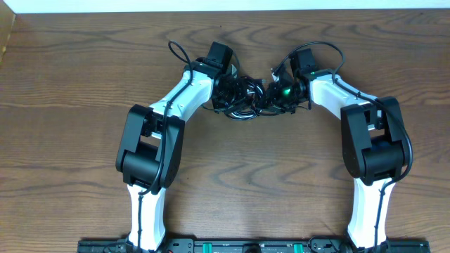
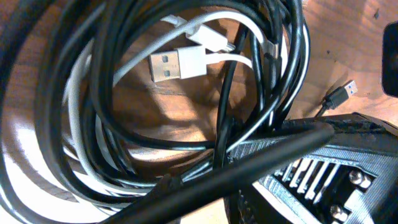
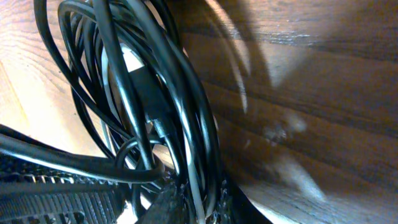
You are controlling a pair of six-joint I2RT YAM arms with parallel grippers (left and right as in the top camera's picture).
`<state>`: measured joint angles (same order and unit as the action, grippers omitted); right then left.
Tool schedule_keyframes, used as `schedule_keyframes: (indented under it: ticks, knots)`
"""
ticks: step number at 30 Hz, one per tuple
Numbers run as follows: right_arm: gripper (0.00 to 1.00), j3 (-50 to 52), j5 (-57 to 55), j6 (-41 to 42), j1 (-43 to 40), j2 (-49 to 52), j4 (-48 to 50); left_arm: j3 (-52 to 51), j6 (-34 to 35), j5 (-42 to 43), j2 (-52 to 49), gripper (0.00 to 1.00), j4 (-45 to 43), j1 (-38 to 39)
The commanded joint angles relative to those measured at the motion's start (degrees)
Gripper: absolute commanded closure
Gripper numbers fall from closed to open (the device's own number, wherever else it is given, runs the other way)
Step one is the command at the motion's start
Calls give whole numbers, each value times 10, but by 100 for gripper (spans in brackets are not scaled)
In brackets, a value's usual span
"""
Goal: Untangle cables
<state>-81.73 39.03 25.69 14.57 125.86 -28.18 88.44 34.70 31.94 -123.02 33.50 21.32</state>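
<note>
The cables (image 1: 242,109) lie as one coiled bundle at mid-table, between my two grippers. In the left wrist view, black loops (image 2: 106,93) wind around a white cable whose USB plug (image 2: 177,64) lies in the middle; a small black plug (image 2: 348,90) rests on the wood to the right. My left gripper (image 1: 230,90) is pressed into the bundle's left side, its jaws hidden by cords. On the other side, the right gripper (image 3: 196,202) is shut on several black strands and a white strand (image 3: 194,186) that run between its fingers.
The wooden table (image 1: 84,84) stretches out on all sides of the bundle. Each arm's own thick black wire arches above its wrist (image 1: 176,50). The right gripper's ribbed body (image 2: 323,177) fills the lower right of the left wrist view, close against the coil.
</note>
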Motion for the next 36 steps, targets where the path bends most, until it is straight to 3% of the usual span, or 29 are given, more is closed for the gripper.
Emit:
schedule_keyframes:
  ticks: [1, 36]
  knots:
    - [86, 10, -65, 4, -2, 17, -5, 5, 1, -13, -13, 73, -12, -1]
    - [87, 10, -65, 4, -2, 17, -6, 0, 0, -61, -14, 76, -38, 19]
